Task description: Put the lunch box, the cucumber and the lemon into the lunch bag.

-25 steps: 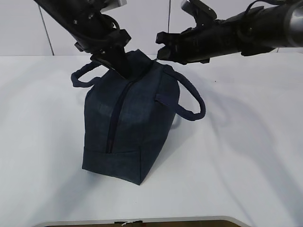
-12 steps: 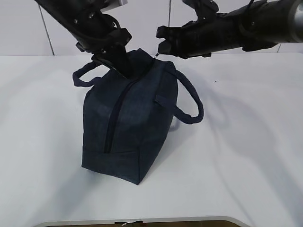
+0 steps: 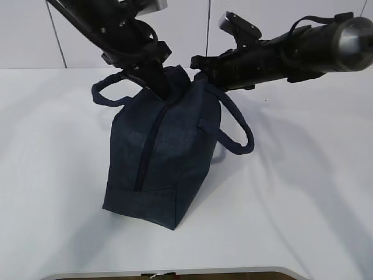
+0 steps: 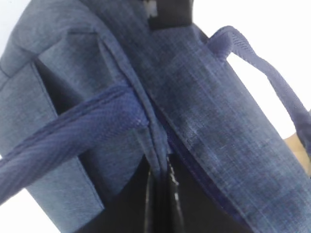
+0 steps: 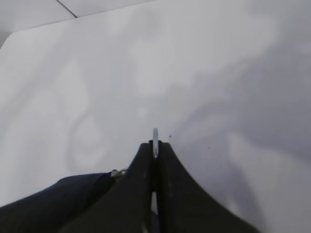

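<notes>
Exterior view: lunch bag [image 3: 160, 157] stands upright on the white table [image 3: 303, 192], zipper line running down its near face, one loop handle out to the left, the other drooping right. Left arm slants down from top left; left gripper [image 3: 157, 81] is pressed into the bag's top ridge, fingers close together on the fabric. Right arm reaches in nearly level from the right edge; right gripper [image 3: 201, 65] sits at the bag's top far corner, touching or just beside it. Jaw gap not readable from here for either.

Left wrist view: very close on the navy fabric. The left gripper's dark fingers [image 4: 171, 194] at bottom centre are nearly together, pinching the raised seam ridge of the bag top. A handle strap [image 4: 73, 131] crosses in front, left side. Table only shows as white at the edges.

Right wrist view: right gripper's fingers [image 5: 167, 167] are clamped with no gap, a thin silver ring pull [image 5: 155, 138] sticking up edge-on between the tips. A bit of navy bag fabric lower left, table behind.
</notes>
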Controlling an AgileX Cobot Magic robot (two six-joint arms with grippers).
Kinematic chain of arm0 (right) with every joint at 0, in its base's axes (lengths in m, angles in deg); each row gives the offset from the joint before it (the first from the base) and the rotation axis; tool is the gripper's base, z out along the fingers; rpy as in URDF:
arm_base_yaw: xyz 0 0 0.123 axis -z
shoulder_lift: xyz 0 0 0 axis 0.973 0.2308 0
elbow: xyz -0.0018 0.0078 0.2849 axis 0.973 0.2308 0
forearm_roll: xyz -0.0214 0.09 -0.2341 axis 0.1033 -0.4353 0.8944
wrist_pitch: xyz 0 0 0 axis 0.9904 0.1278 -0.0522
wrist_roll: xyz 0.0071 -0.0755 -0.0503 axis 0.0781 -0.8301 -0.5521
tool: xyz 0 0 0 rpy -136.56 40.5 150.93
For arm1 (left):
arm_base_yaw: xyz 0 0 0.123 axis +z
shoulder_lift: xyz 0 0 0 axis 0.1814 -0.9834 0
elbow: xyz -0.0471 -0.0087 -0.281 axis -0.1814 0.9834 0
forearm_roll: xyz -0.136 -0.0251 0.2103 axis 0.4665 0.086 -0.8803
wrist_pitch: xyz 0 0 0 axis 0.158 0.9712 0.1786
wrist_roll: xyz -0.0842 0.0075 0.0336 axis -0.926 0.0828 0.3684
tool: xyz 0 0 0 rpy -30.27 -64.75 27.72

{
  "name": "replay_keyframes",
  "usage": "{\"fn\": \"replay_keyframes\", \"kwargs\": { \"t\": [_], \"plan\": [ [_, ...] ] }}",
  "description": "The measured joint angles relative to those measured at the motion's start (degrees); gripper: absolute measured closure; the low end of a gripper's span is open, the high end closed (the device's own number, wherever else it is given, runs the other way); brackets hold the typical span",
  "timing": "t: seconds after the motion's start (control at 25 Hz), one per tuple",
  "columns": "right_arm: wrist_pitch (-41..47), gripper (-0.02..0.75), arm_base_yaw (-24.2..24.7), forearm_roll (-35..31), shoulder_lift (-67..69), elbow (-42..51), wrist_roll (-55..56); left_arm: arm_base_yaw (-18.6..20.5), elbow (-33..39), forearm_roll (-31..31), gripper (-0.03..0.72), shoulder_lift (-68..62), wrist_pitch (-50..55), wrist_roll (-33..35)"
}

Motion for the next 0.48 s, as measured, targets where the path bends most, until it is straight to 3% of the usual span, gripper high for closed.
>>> {"fn": "replay_keyframes", "kwargs": {
  "t": [0.48],
  "plan": [
    [-2.24,0.733,0.00,0.25,-2.16,-0.12,-3.94,0.00,0.00,0.21,0.703,0.24,0.79,0.09]
  ]
}}
